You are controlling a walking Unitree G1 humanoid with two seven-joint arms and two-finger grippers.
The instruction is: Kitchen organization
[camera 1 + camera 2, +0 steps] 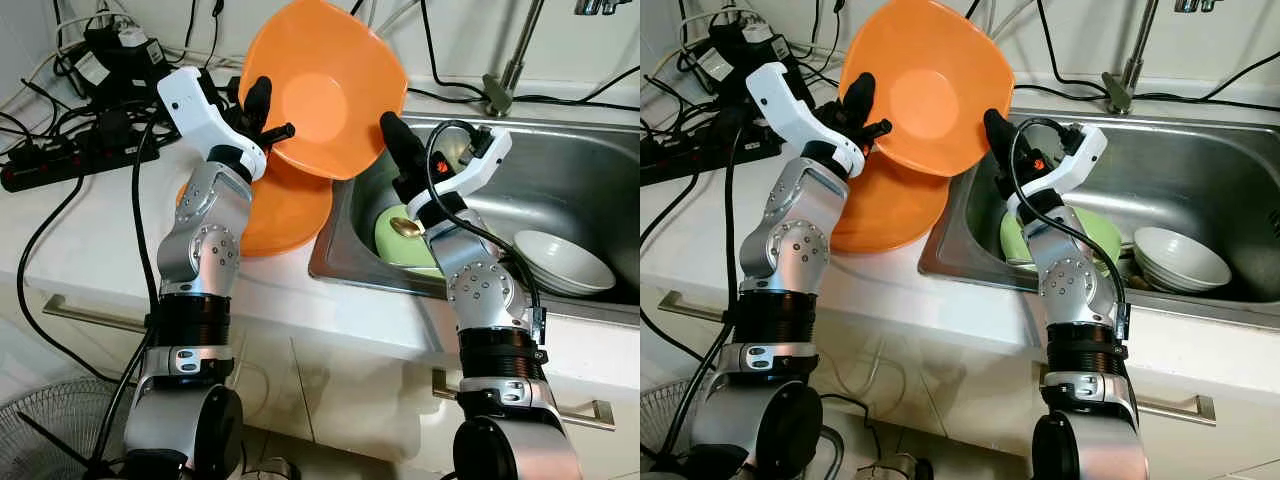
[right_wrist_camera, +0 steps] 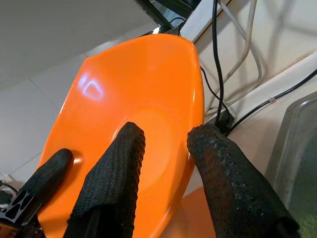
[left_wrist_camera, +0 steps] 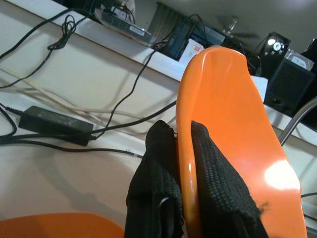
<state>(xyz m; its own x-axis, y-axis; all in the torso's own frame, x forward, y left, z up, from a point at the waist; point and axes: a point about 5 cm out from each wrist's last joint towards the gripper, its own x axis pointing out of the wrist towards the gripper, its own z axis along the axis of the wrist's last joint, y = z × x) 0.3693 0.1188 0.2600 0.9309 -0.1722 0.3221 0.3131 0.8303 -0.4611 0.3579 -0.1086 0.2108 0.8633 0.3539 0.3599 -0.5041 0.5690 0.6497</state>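
Two grippers bear on one orange plate, which is held tilted on edge above the counter, just beside the left rim of the sink. The left gripper has its jaws closed on the plate's left rim, one finger on each face, as the left wrist view confirms. The right gripper stands at the plate's right edge with its jaws spread; one finger lies across the plate's face and the other sits off the rim, so it steadies the plate but does not clamp it.

A second orange plate lies flat on the counter directly beneath the held one. In the sink, to the right of the held plate, sit a green bowl and a white bowl.

The step in hand appears to be the transfer of the plate between sink and counter. The next move probably calls for levelling the plate and lowering it onto the flat plate below, then releasing the left jaws. The right gripper must clear the rim first.
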